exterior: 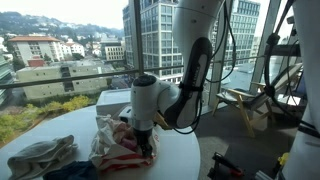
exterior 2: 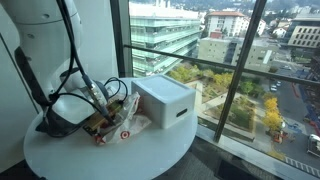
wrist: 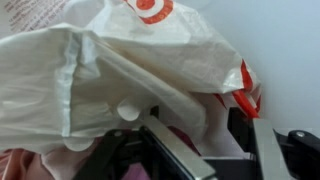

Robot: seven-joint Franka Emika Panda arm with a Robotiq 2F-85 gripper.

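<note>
Plastic bag [exterior: 115,140]: white, crumpled, red print on its upper face. Lying on round white table [exterior: 185,150], towards the middle of the top, seen in both exterior views. Folds bunched and raised in places, not flat. Red and pinkish material visible among the folds; kind not determinable.

Gripper [wrist: 215,135]: lowered from above onto the bag, tips sunk among the folds in an exterior view. Fingers [wrist: 180,155] standing apart in the wrist view, one at centre, one at right edge, with a fold of white bag film lying across the gap between them. Jaws not closed together. Contact between pads and film: cannot be told, the fold hiding the tips. No part of the bag lifted clear of the table.

Robot arm [exterior: 195,70]: white, with black cable loops, arching down over the table to the bag.

White box [exterior 2: 165,100]: rectangular, upright, on the same table just beside the bag, on the window side. Touching the bag or not: cannot be told.

Light cloth [exterior: 40,155]: bunched, near the table edge, apart from the bag, with a dark blue item [exterior: 70,172] just beside it at the lower border of that view.

Windows [exterior 2: 230,60]: floor-to-ceiling glazing close behind the table, with buildings and trees beyond.
</note>
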